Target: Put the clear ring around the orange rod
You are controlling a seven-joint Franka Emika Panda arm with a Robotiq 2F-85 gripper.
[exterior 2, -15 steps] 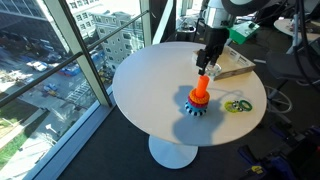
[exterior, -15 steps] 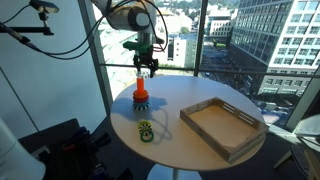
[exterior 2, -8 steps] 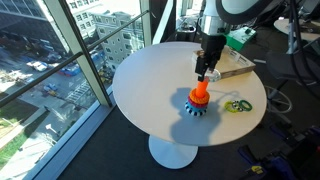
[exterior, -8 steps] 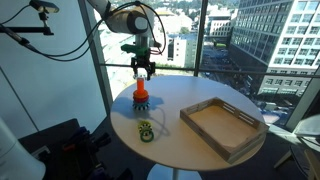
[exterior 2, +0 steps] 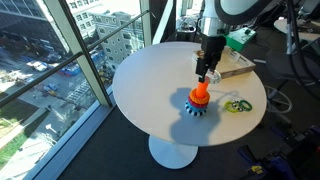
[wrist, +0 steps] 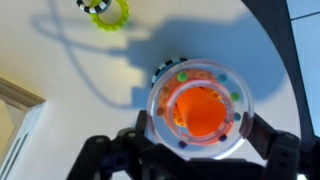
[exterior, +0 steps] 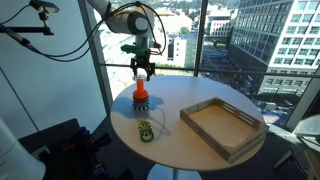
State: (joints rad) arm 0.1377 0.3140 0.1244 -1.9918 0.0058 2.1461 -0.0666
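The orange rod [exterior: 140, 92] stands upright on its dark round base near the table's edge in both exterior views [exterior 2: 200, 93]. My gripper [exterior: 144, 70] hangs right above its top [exterior 2: 205, 74]. In the wrist view the gripper [wrist: 198, 142] is shut on the clear ring [wrist: 157, 112], held flat between the two fingers. I look down through the ring's hole at the rod's orange top [wrist: 202, 110], which sits roughly centred inside it. The ring seems to be at or just above the rod's tip.
A yellow-green and dark ring [exterior: 146, 131] lies on the round white table [exterior: 190, 152] near the rod, also seen in the wrist view [wrist: 104, 9]. A shallow wooden tray [exterior: 222, 125] sits on the table's other side. Large windows are close by.
The gripper has shifted slightly over the rod's top since a second ago and stayed still for the last half second. The ring stays in its grasp.
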